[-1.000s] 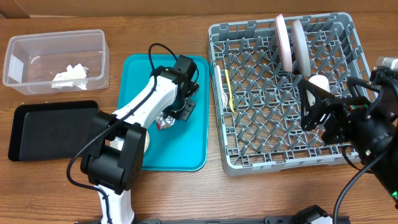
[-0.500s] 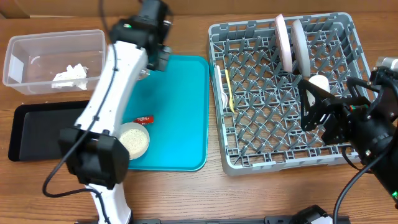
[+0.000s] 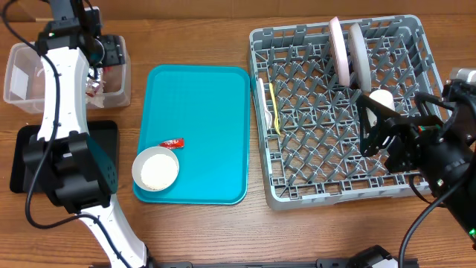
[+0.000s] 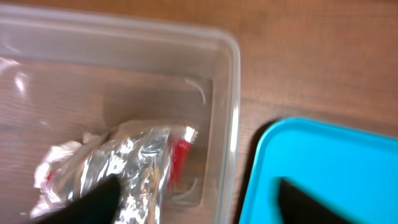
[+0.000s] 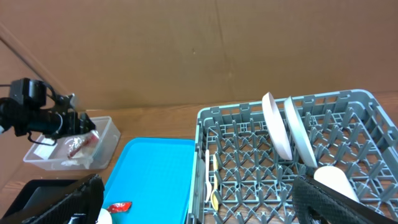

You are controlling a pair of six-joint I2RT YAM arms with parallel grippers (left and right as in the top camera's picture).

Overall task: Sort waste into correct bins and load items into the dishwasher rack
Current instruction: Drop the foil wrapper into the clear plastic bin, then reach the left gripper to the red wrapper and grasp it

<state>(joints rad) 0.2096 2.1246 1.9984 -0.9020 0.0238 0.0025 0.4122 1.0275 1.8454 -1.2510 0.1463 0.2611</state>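
Your left hand (image 4: 196, 193) has its fingers apart with nothing between them, and it hovers over the clear tub (image 4: 233, 93). The foil ball (image 4: 127, 168) lies in the tub right under one finger. You can't tell whether it touches the finger, but it isn't gripped. The white napkin (image 4: 50, 177) sits against the foil, and there is a red bit on the foil's other side that is too blurred to name.

Step in hand: binning the foil, which looks done.

From overhead, the tub is at the far left of the worktop (image 3: 223, 231), and the black tray (image 3: 26, 160) is just in front of it, partly hidden by your arm. The teal tray (image 3: 216, 97) is in the middle. The red wrapper (image 3: 172, 143) lies near its front left corner, with the bowl (image 3: 156, 169) close beside it but not touching. White grains sit in the bowl.

The rack (image 3: 335, 195) is on the right. Two plates (image 3: 341, 52) stand on edge at the back, the cup (image 3: 381, 98) is near them, and the yellow spoon (image 3: 276, 104) lies along the left side. Your right hand (image 5: 199, 199) is over the rack, with its fingers wide apart and empty.

Next move, as a guess: lift the left hand clear of the tub wall, then cross to the wrapper. It is thin and flat, so come down low and pinch it without nudging the bowl. After that, the bowl's grains need tipping into a bin before the bowl goes in the rack. The right hand sits closer to the rack for that.
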